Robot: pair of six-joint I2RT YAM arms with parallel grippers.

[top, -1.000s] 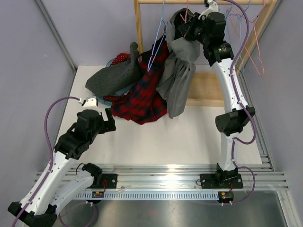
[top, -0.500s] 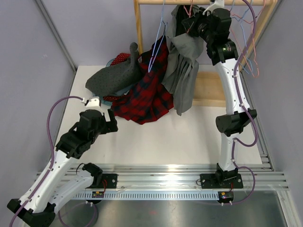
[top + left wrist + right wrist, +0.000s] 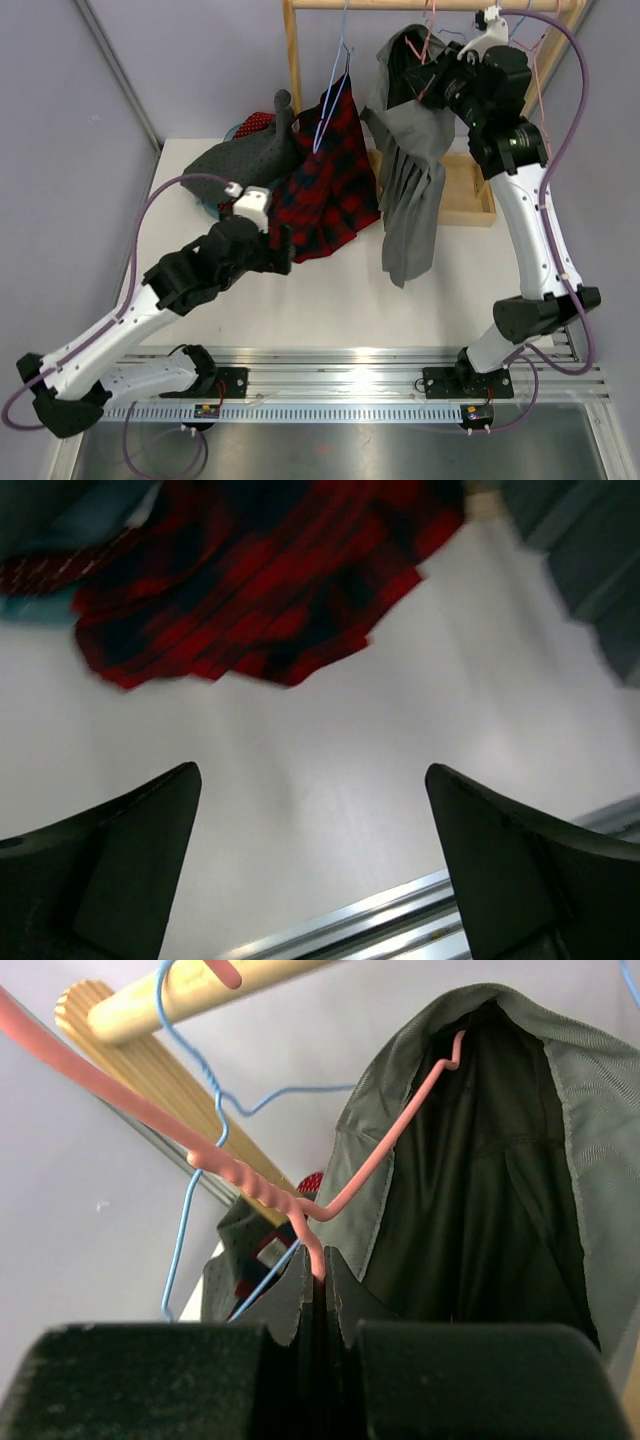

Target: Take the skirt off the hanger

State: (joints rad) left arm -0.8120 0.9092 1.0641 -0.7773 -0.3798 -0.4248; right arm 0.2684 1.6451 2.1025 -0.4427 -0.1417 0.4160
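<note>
Skirt (image 3: 410,200): grey, pleated, woven outer with dark lining. Draped over a thin pink wire hanger (image 3: 400,1140) and hanging below the round wooden rail (image 3: 400,3), hem down over the white worktop (image 3: 380,300).

Right claw (image 3: 320,1270): jaws pressed together on the pink hanger wire at its kinked neck.

Beside the skirt: red-and-black plaid garment (image 3: 320,200) on a blue wire hanger (image 3: 335,90), its lower edge spread on the worktop.

Left claw (image 3: 310,850): jaws wide apart, holding nothing, over bare worktop near the plaid hem.
</note>
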